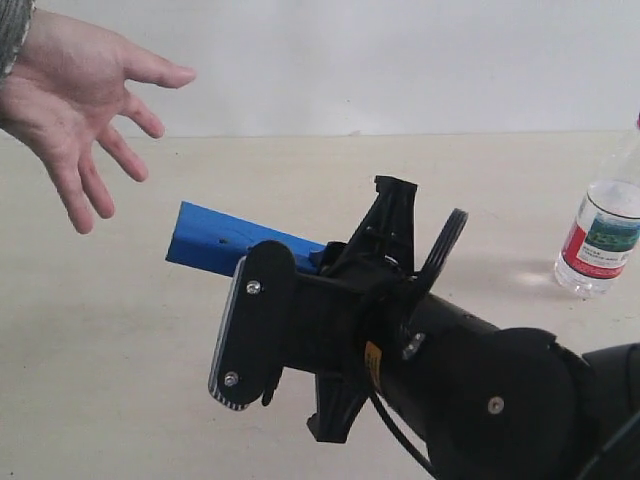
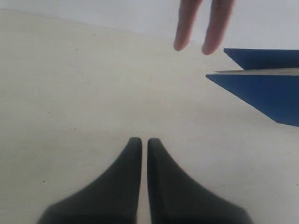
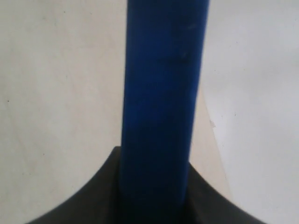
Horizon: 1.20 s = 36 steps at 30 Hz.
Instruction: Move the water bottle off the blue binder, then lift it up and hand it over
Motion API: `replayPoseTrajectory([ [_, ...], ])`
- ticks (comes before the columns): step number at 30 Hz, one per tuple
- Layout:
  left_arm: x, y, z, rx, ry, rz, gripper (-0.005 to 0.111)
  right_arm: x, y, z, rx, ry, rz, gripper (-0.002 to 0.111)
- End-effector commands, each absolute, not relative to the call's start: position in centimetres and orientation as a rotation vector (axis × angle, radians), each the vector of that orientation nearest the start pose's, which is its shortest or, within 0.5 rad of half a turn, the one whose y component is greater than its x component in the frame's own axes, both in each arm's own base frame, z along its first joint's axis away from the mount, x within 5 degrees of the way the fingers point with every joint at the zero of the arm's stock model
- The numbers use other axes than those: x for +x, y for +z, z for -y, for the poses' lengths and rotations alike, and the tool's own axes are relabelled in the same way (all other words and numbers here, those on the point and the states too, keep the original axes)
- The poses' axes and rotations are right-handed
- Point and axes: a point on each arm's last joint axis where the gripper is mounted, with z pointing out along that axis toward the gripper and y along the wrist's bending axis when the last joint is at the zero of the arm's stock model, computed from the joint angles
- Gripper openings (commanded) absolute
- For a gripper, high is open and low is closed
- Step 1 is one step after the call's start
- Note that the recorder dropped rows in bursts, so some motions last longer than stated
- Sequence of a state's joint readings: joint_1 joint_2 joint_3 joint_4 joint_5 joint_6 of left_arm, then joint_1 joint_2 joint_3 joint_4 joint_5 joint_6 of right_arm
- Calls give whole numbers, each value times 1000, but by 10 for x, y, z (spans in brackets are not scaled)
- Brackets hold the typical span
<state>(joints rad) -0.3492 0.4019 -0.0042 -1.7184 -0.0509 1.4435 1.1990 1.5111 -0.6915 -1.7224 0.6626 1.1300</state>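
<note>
**Here, the blue binder (image 1: 222,238) is up in the right gripper (image 3: 154,157); the water bottle (image 1: 603,228) stands apart**

Far left in the exterior view, a person's hand (image 1: 78,108) reaches in from the upper corner. Its palm is open and its fingers are spread above the pale table (image 1: 110,370). The left wrist view shows two of its fingertips hanging over the table, close to the binder's near corner but not touching it.

The left gripper (image 2: 144,143) hovers well above bare table. Its two dark fingers (image 2: 132,156) are drawn together with only a thin slit between them and nothing in it. I cannot pick it out in the exterior view.

In the middle, the blue binder is held up off the table. Its free end juts to the left toward the open hand, a little below it. From the left wrist view its covers gape slightly, and a pale edge shows between them.

The right gripper is clamped on the binder. In the right wrist view the binder runs edge-on between the two black fingers, which press on either side of it. In the exterior view the black right arm fills the lower middle and right and hides the binder's gripped end.

At the far right the water bottle stands upright on the table, well apart from the binder and from both grippers. It is clear plastic with a red, white and green label, and the edge of the picture cuts off its top.
</note>
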Motion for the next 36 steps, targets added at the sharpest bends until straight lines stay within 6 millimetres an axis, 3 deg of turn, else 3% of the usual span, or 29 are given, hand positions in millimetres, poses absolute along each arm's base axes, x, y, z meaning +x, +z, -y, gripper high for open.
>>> replayPoseTrajectory([
  [1,83,184,25,70,-350,-1903,4,154,221,-244,-1410,-364,-1479,0],
  [8,82,184,28,58,-411,-1905,4,155,224,-246,-1422,-373,-1459,0],
  [16,82,184,28,58,-411,-1905,4,163,252,-257,-1310,-388,-1431,0],
  [25,81,185,32,85,-448,-1902,4,155,244,-267,-1434,-247,-1408,0],
  [36,80,185,33,94,-461,-1901,4,159,247,-262,-1367,-306,-1430,0],
])
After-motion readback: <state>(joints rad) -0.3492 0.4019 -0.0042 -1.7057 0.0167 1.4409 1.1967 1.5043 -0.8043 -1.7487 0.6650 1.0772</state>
